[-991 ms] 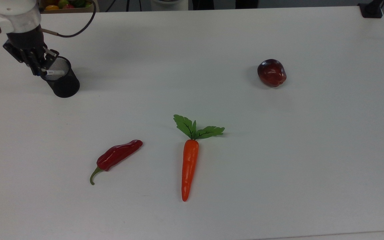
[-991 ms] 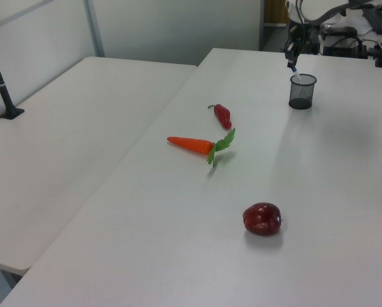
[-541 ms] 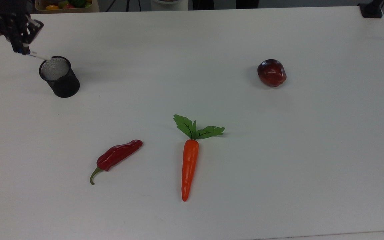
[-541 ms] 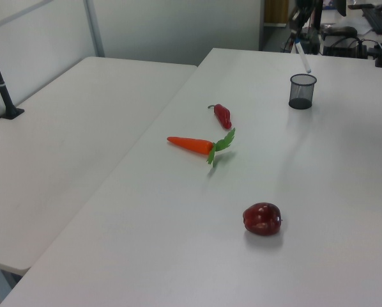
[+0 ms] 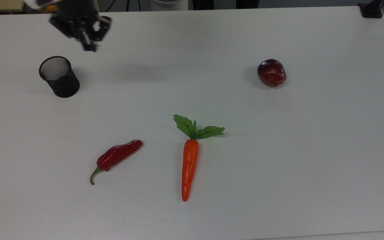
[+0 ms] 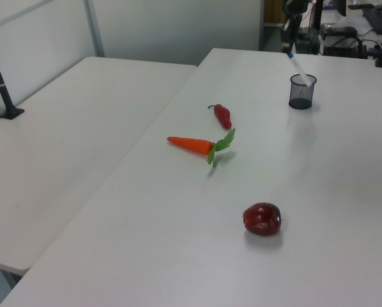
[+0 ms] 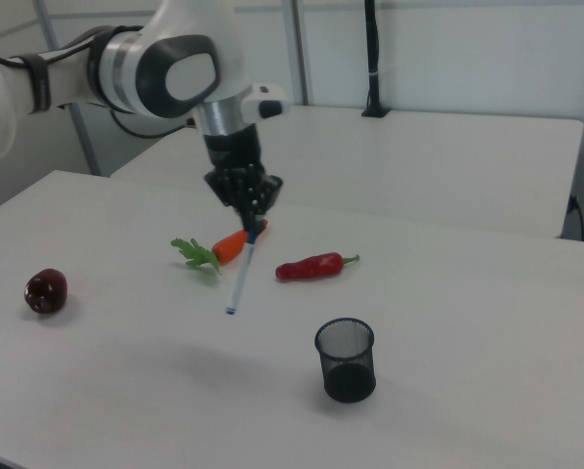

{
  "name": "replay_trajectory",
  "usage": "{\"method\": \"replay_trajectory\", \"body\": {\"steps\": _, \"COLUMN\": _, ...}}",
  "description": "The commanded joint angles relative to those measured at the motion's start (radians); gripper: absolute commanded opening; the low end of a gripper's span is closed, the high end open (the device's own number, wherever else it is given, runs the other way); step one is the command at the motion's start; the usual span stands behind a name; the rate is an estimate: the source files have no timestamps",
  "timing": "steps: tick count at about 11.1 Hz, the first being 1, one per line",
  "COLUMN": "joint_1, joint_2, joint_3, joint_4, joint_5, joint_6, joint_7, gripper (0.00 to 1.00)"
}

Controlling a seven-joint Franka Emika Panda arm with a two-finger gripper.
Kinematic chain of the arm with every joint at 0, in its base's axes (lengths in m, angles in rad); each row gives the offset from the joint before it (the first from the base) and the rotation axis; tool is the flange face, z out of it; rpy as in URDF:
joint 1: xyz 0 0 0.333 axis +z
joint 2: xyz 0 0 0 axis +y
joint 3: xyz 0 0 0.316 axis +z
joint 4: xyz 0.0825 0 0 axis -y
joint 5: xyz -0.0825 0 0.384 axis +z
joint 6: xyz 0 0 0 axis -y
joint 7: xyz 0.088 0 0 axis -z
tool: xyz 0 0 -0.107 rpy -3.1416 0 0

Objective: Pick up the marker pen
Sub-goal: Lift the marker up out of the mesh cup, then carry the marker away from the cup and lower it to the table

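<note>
My gripper point(image 7: 252, 223) is shut on the blue-capped top of the marker pen point(image 7: 241, 275). The slim white pen hangs below it, slightly tilted, well above the table. In the top view the gripper point(image 5: 88, 45) is near the table's far edge, to the right of the black mesh cup point(image 5: 59, 77), and the pen shows almost end-on as a blue tip point(image 5: 90, 49). In the left view the pen point(image 6: 296, 66) slants down in front of the cup point(image 6: 302, 91). Nothing stands in the cup point(image 7: 346, 360).
A red pepper point(image 5: 118, 156) and a carrot point(image 5: 189, 166) with green leaves lie mid-table in the top view. A dark red apple point(image 5: 271, 73) sits at the top view's right. A second white table point(image 7: 419, 166) stands beyond in the right view.
The gripper lifted the marker pen out of the mesh cup, then carried it to the top view's right, away from the cup. The cup and the food items stayed put.
</note>
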Motion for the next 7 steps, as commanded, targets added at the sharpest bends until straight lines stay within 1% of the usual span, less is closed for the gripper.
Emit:
{"method": "replay_trajectory", "body": {"steps": 1, "joint_1": 0.144, "joint_2": -0.015, "joint_3": -0.013, "joint_4": -0.060, "joint_5": 0.023, "joint_6": -0.094, "joint_7": 0.042, "gripper": 0.13}}
{"method": "replay_trajectory", "body": {"steps": 4, "joint_1": 0.256, "joint_2": 0.002, "joint_3": -0.013, "joint_4": -0.125, "joint_5": 0.036, "joint_6": -0.093, "joint_7": 0.102, "gripper": 0.13}}
{"method": "replay_trajectory", "body": {"steps": 5, "joint_1": 0.278, "joint_2": 0.020, "joint_3": -0.013, "joint_4": -0.142, "joint_5": 0.036, "joint_6": -0.090, "joint_7": 0.121, "gripper": 0.13}}
{"method": "replay_trajectory", "body": {"steps": 6, "joint_1": 0.303, "joint_2": 0.044, "joint_3": -0.012, "joint_4": -0.144, "joint_5": 0.036, "joint_6": -0.087, "joint_7": 0.145, "gripper": 0.13}}
{"method": "replay_trajectory", "body": {"steps": 7, "joint_1": 0.312, "joint_2": 0.078, "joint_3": -0.013, "joint_4": -0.141, "joint_5": 0.034, "joint_6": -0.082, "joint_7": 0.159, "gripper": 0.13}}
